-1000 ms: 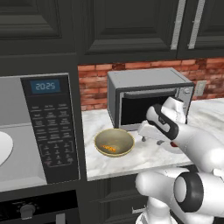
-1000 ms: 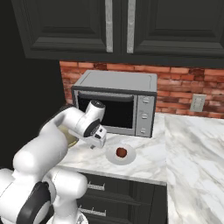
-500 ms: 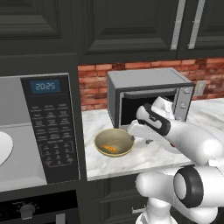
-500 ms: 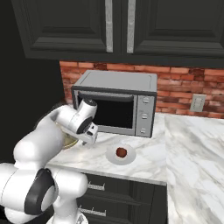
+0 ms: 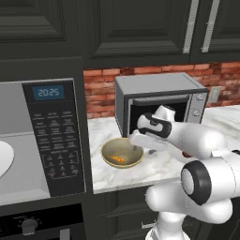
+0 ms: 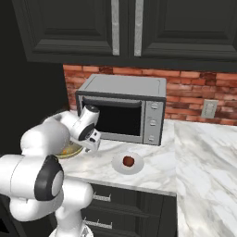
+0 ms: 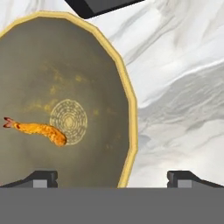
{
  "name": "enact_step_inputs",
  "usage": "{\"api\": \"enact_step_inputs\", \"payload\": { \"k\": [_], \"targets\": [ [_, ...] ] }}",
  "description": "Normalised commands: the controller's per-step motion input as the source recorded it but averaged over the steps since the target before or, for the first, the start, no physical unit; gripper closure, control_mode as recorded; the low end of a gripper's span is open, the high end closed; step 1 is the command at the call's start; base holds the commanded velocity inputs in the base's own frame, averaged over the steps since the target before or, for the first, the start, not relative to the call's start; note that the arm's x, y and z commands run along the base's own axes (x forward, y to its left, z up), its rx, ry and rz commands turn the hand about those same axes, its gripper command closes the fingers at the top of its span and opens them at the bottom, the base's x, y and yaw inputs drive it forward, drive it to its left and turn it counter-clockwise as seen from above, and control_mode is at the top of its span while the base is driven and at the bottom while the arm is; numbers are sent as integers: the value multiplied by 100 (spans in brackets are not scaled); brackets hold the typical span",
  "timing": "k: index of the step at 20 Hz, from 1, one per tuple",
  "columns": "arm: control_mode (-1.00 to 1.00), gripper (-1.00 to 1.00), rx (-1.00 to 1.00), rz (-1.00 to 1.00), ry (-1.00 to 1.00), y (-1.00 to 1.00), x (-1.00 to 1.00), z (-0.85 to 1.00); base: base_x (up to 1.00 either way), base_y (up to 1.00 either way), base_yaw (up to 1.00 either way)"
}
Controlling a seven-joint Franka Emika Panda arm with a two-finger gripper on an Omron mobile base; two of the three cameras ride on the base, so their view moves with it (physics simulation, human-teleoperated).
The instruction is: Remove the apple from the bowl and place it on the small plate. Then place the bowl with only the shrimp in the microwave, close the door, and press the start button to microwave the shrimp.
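The olive-yellow bowl [image 5: 123, 153] sits on the marble counter with an orange shrimp [image 7: 39, 129] lying in it. My gripper [image 7: 113, 179] hangs low over the bowl's right rim [image 7: 127, 100], open, with one fingertip [image 7: 41, 178] inside the bowl and the other outside over the counter. In the left base view the gripper [image 5: 139, 147] is at the bowl's right edge. The dark red apple [image 6: 128, 161] rests on the small white plate [image 6: 118, 167], right of the bowl. The microwave [image 5: 54, 140] stands open at the left, its white tray [image 5: 3, 158] showing. Its door is out of view.
A silver toaster oven [image 5: 161, 101] stands against the brick wall just behind the bowl. Dark cabinets hang overhead. The counter's front edge [image 5: 136, 180] runs close below the bowl. Open marble counter [image 6: 203, 157] stretches to the right.
The arm has swung left from above the plate to the bowl and moved to its right rim. The jaws stayed open. The apple stays on the plate.
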Motion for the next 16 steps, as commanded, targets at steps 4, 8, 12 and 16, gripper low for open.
{"api": "enact_step_inputs", "payload": {
  "k": [4, 8, 12, 16],
  "targets": [
    [-100, -100, 0, 0, 1, 15, 19, -27, 0, 0, 0],
    [-100, -100, 0, 1, 2, 15, 5, -39, 0, 0, 0],
    [-100, -100, 0, 0, 3, 19, 7, -36, 0, 0, 0],
    [-100, 100, 0, 0, 4, 26, 6, -26, 0, 0, 0]
  ]
}}
